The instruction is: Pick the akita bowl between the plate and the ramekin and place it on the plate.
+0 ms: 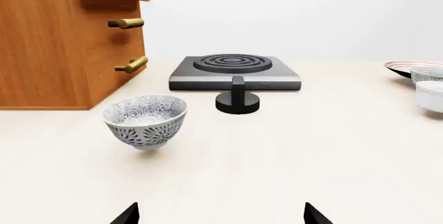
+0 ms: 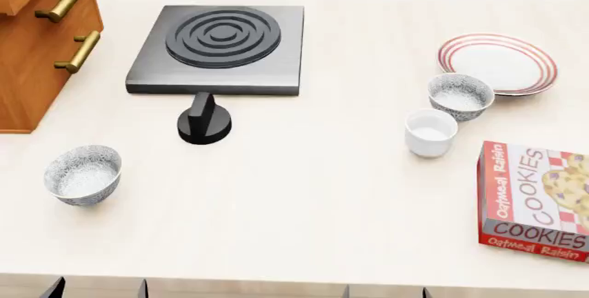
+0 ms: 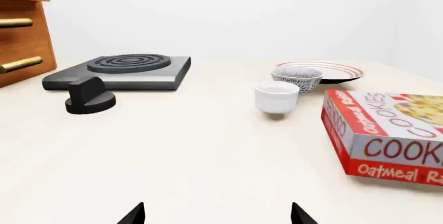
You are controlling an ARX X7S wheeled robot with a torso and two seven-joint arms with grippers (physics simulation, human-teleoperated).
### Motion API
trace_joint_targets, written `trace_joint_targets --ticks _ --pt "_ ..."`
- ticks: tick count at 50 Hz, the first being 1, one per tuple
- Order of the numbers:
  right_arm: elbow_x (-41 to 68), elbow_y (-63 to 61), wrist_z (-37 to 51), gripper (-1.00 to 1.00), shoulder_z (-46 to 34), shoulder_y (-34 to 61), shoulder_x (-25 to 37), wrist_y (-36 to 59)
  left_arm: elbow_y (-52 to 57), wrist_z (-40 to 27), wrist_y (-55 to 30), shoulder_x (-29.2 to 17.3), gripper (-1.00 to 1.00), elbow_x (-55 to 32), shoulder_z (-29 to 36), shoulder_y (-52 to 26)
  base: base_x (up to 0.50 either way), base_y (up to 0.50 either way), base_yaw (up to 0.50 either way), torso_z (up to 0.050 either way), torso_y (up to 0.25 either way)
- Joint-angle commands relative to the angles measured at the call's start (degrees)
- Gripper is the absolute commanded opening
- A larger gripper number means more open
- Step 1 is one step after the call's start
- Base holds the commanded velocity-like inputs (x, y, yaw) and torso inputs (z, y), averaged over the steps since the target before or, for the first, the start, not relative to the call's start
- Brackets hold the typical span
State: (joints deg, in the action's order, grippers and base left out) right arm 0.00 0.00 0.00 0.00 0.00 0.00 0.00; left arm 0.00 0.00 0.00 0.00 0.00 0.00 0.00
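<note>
Two tool tips only per wrist view; cookie box (image 2: 536,200) cropped.

The cookie box (image 2: 536,201) runs off the right edge of the head view, its cookie picture clipped. The wooden cabinet (image 2: 41,43) is cut by the upper left corner. From the left wrist, the plate (image 1: 408,68), akita bowl (image 1: 428,73) and ramekin (image 1: 430,97) are sliced by the right edge. Only dark fingertips (image 3: 133,214) poke up at each wrist view's bottom edge.
</note>
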Motion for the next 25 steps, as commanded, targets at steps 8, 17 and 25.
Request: trace_joint_targets --ticks 8,17,25 --pt "0.7 0.0 2.9 1.00 -3.4 0.3 2.3 1.2 0.7 -2.4 -0.8 -2.2 1.00 -2.6 2.4 0.0 0.00 0.00 0.00 0.000 0.000" --pt "1.8 -0.6 4.4 1.00 -4.3 0.1 3.2 1.4 0.1 -3.9 -1.5 -3.0 1.00 -3.9 3.3 -0.6 0.00 0.00 0.00 0.000 0.000" --pt "2.2 -1.0 5.3 1.00 -5.3 0.2 3.8 2.0 0.1 -4.5 -1.9 -3.7 1.00 -5.2 3.9 -0.8 0.00 0.00 0.00 0.000 0.000"
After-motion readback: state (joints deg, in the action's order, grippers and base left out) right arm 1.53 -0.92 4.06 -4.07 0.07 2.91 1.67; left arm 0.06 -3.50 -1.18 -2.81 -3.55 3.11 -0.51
